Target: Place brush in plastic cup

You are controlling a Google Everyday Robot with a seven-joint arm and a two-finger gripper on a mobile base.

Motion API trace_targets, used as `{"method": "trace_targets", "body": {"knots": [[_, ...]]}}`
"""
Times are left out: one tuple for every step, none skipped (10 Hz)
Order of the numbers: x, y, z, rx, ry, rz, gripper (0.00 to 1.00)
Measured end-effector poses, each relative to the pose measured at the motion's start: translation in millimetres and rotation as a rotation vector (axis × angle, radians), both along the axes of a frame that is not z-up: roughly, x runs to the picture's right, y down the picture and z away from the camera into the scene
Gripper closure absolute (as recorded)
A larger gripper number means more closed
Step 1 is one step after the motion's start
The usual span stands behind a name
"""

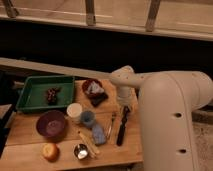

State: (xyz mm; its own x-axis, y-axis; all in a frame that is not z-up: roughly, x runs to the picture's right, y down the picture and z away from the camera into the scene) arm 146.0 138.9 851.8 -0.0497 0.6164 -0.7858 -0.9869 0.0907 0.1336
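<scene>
The brush [121, 131] lies on the wooden table [30, 135] at the right, its black handle pointing to the front edge and its head toward the gripper. My gripper [124, 104] hangs down from the white arm [165, 100], just above the brush's far end. The pale blue plastic cup [87, 118] stands upright left of the brush, next to a white cup [74, 111]. A thin silver fork [110, 125] lies between the cup and the brush.
A purple bowl [51, 123], a green tray [31, 95] with grapes, a dark bowl [94, 90], a blue sponge [98, 134], pale wooden sticks [89, 142], an orange fruit [50, 151] and a small metal cup [81, 150] sit on the table. A pale railing runs behind.
</scene>
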Motion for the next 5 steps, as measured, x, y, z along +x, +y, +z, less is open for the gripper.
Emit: {"method": "trace_targets", "body": {"knots": [[2.8, -6.0, -6.3, 0.018, 0.000, 0.004, 0.92], [6.2, -14.7, -14.8, 0.045, -0.002, 0.008, 0.92], [8.0, -22.1, -23.2, 0.066, -0.006, 0.011, 0.92], [11.9, -33.6, -35.8, 0.104, -0.014, 0.011, 0.92], [12.5, -42.8, -48.4, 0.140, -0.031, 0.007, 0.92]]}}
